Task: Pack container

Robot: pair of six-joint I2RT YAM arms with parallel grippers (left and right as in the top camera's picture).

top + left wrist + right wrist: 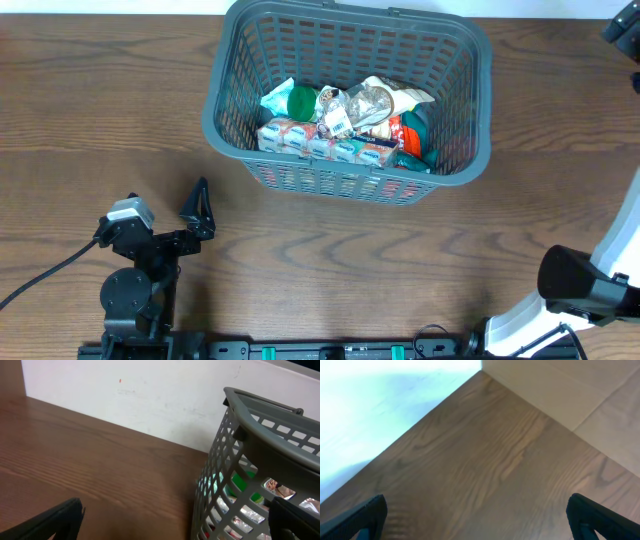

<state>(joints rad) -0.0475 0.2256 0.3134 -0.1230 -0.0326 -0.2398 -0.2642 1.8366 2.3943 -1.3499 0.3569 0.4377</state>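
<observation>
The container [340,182] sits in the upper middle of the overhead view, its long axis running left to right across the frame and its near long wall facing the bottom edge, where both arms are based. Snack packets [345,125] are heaped inside it, mostly against that near wall. I see no loose packet on the table [100,110] in any view.

The left gripper [200,210] is in the lower left of the overhead frame, low and to the left of the basket's left short end, and apart from it. From its own camera the container [280,435] fills the right side of the picture. The left gripper [175,507] shows only as two dark fingers at the bottom corners, spread wide, with nothing between them.

The right arm [590,285] is in the lower right corner of the overhead view, and I cannot make out its pincer there. Its wrist camera shows the right gripper [476,505] with fingers spread to both bottom corners, empty, over bare wood with no basket in sight.

To my eye the left arm is the nearer one and already faces the basket. Any reach from it would go up and to the right, toward the left end wall and rim.
</observation>
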